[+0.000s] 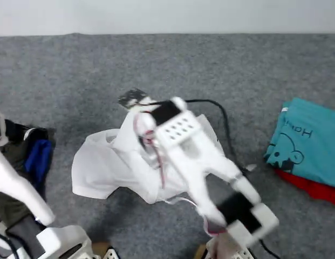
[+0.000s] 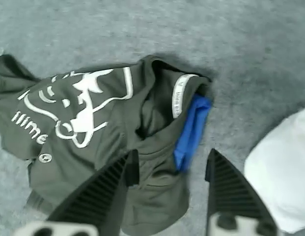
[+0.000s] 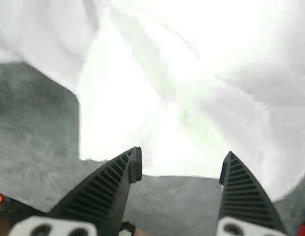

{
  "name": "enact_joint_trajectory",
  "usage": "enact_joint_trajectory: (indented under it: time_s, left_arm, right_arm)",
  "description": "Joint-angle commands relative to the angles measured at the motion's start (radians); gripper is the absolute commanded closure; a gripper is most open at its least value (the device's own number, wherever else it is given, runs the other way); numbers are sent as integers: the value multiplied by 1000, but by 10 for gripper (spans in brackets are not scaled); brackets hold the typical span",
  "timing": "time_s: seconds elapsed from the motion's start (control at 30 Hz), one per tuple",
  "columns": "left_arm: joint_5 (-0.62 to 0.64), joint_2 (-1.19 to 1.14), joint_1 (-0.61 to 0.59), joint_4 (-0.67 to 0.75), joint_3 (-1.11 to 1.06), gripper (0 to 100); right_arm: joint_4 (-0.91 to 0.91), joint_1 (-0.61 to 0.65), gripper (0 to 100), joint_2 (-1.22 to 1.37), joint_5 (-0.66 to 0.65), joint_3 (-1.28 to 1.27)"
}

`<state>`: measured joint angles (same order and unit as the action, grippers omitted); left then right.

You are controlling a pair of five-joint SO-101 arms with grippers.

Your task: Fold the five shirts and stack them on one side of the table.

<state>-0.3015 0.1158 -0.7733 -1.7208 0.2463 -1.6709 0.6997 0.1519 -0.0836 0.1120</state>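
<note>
Closest in, the left gripper released, jaws spread wide with nothing between them, hanging above the grey tabletop. Directly beneath and just ahead of its fingertips, a dark olive shirt with a white printed figure, crumpled and unfolded, collar gaping open. Tucked under that collar and touching it, a blue shirt, just a strip showing, in line with the gap between the jaws. Off to this gripper's right side, near but apart from the olive heap, the rounded edge of a white shirt. Next, the right gripper, likewise released, jaws wide apart with bare tabletop between their bases. Just beyond its fingertips, the same white shirt, rumpled in broad folds and spreading past both jaws; contact with the cloth impossible to tell. From the high view, the right arm stretched over that white shirt, some cloth humped up beside the arm's wrist, the rest spread low toward the left arm's side. Behind the right arm, a black cable curving across the tabletop. Farthest from both grippers, well apart on the right arm's outer side, a teal shirt folded flat with a dark print, lying on top of a red shirt, a red edge showing beneath it.
</note>
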Motion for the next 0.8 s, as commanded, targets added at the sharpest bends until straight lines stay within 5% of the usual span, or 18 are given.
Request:
enact_joint_trajectory:
  time_s: [0.0,0.4,0.63,0.77]
  left_arm:
    - [-11,35,-25,34,1,783]
    - [-12,35,-25,77,-4,783]
    - [-11,35,-21,83,-15,783]
    - [-11,35,-20,83,-47,783]
  right_arm:
    - [-96,48,735,153,63,253]
    - [-122,85,743,430,164,394]
    - [-122,79,987,453,144,396]
    - [-125,51,990,427,106,396]
